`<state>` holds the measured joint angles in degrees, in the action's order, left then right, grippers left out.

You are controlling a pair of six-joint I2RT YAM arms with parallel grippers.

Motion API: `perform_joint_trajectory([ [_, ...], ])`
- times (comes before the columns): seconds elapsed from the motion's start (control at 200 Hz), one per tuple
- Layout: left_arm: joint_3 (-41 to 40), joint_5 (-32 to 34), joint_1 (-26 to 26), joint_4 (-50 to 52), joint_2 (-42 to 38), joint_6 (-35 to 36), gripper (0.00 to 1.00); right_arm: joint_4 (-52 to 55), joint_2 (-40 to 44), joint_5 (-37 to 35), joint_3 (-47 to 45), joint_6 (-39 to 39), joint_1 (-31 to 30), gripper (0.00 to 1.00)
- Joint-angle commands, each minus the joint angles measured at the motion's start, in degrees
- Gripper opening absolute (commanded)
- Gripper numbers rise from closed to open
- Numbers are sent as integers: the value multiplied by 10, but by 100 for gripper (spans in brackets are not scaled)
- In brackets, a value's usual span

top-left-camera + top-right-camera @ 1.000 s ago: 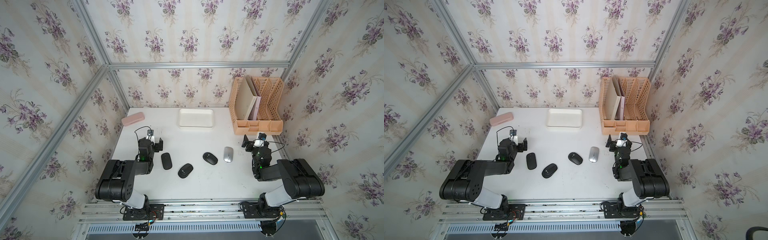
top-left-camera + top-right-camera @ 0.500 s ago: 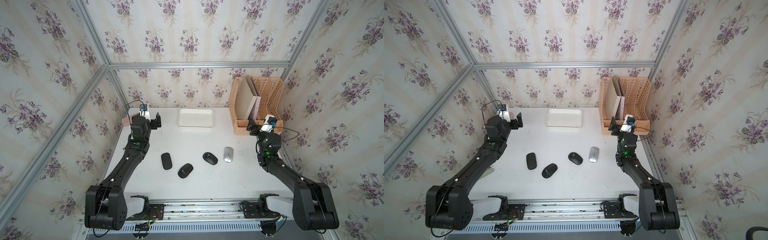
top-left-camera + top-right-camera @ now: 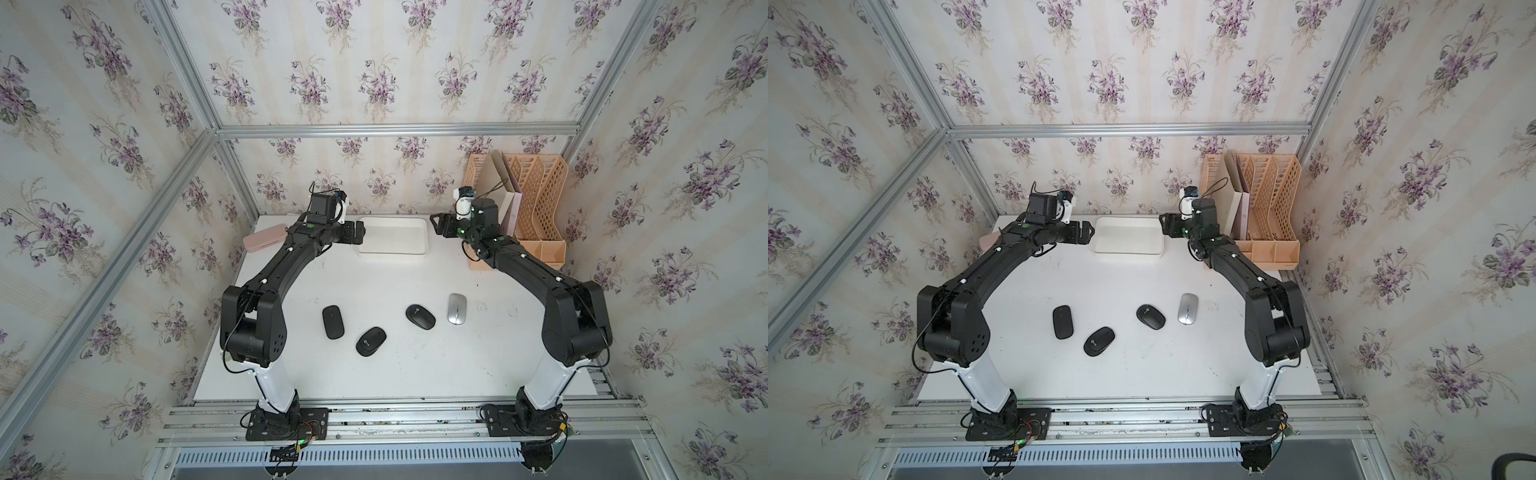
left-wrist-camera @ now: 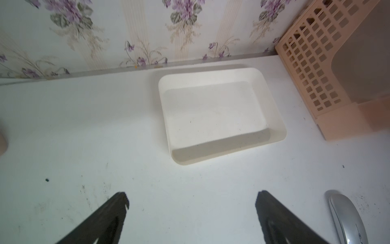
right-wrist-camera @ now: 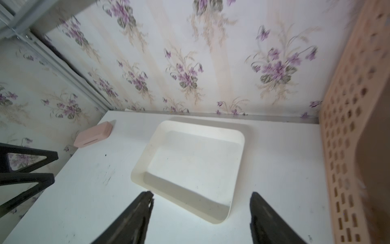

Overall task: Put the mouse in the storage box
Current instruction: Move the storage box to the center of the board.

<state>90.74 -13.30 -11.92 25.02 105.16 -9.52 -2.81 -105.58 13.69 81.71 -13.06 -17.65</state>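
Both arms reach toward the far end of the table (image 3: 415, 374), 1 at each short end of the storage box (image 3: 392, 237). The storage box sits flat on the table close to the back wall, between the pink case (image 3: 264, 237) in the far left corner and the peach file organiser (image 3: 536, 208) in the far right corner.

The left claw (image 3: 360, 233) hangs just beside the box's left end and the right claw (image 3: 435, 225) just beside its right end. Neither touches the rim.

In the left wrist view the left claw (image 4: 192, 197) is released, its 2 fingers spread wide with table surface between them. In the right wrist view the right claw (image 5: 201, 196) is also released, its fingers apart, with a near corner of the box showing between them.

4 mice lie on the table in a loose row, well apart from the box and nearer the arm bases:
- the left black mouse (image 3: 333, 321)
- the middle black mouse (image 3: 371, 341)
- the right black mouse (image 3: 420, 317)
- the silver mouse (image 3: 457, 308), just beside the right black one
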Motion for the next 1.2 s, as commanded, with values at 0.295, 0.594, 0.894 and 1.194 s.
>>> perform_joint_trajectory([
  [0.295, 73, -11, -8, 121, 75, 1, 99, 279, -216, -27, 272, 1, -14, 71],
  [0.594, 11, -10, -9, 95, 44, 2, 99, 314, -294, -69, 329, 4, -16, 63],
  [0.894, -5, -40, -16, 100, 21, -8, 99, 326, -357, -76, 398, 2, -16, 45],
  [1.194, -55, -37, -24, 94, -35, -18, 99, 321, -382, -82, 405, 0, -18, 25],
])
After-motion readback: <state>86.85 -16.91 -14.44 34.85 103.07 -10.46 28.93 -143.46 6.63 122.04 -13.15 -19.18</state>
